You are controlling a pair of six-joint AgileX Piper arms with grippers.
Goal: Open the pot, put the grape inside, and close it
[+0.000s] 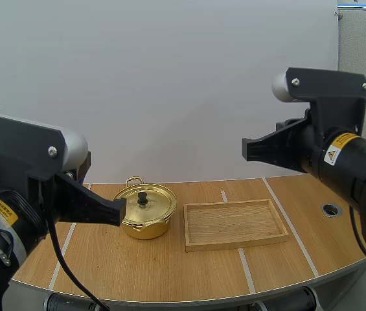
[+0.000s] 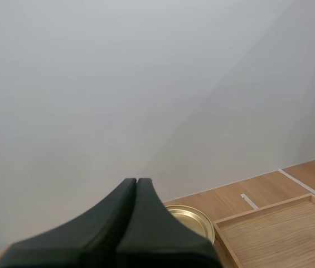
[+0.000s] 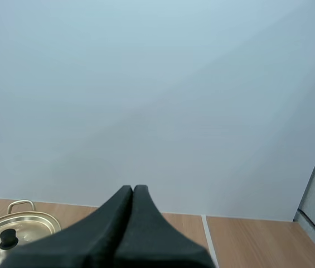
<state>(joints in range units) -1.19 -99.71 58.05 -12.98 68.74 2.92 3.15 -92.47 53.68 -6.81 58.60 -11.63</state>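
Observation:
A gold pot (image 1: 146, 208) stands on the table left of centre, its lid (image 1: 145, 201) on, with a black knob (image 1: 142, 197) on top. My left gripper (image 1: 122, 212) hangs shut just left of the pot, its tip well above the pot's height. In the left wrist view its fingers (image 2: 137, 187) lie together as one wedge, with the pot's lid (image 2: 189, 219) just past them. My right gripper (image 1: 245, 148) is raised high above the tray, shut and holding nothing; in the right wrist view it (image 3: 133, 191) forms one dark wedge, the pot (image 3: 12, 240) off to its side.
An empty wooden tray (image 1: 234, 223) lies right of the pot, seen also in the left wrist view as the tray (image 2: 280, 231). White tape lines (image 1: 242, 259) cross the wooden table. A round hole (image 1: 331, 210) sits near the table's right edge.

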